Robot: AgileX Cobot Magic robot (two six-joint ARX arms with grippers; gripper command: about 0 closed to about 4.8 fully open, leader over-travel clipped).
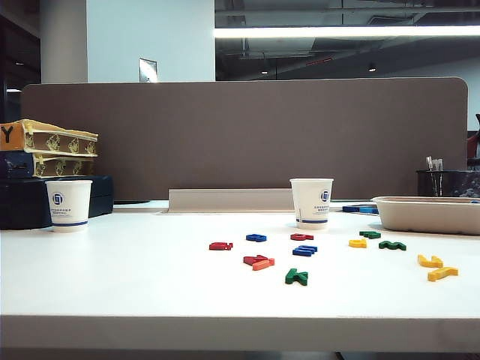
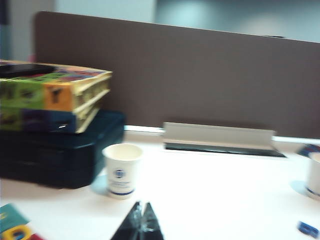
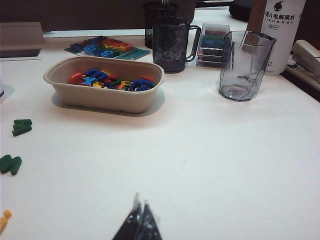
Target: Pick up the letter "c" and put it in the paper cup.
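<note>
The paper cup [image 1: 311, 202], white with a blue band and its logo off to one side, stands upright at mid-table; its edge shows in the left wrist view [image 2: 314, 175]. Just in front of it lies a small red rounded letter that looks like the letter "c" [image 1: 301, 237], flat among other letters. Neither gripper appears in the exterior view. My left gripper [image 2: 143, 204] is shut and empty above the table, near the other cup. My right gripper [image 3: 140, 200] is shut and empty over bare table, apart from the letters.
A like cup with a centred logo [image 1: 69, 204] [image 2: 122, 170] stands far left by stacked boxes [image 1: 49, 150]. Loose red, blue, green and yellow letters lie around [image 1: 296, 277]. A beige tray of letters [image 3: 150, 95], a dark mug [image 3: 172, 45] and a clear tumbler [image 3: 246, 65] are on the right.
</note>
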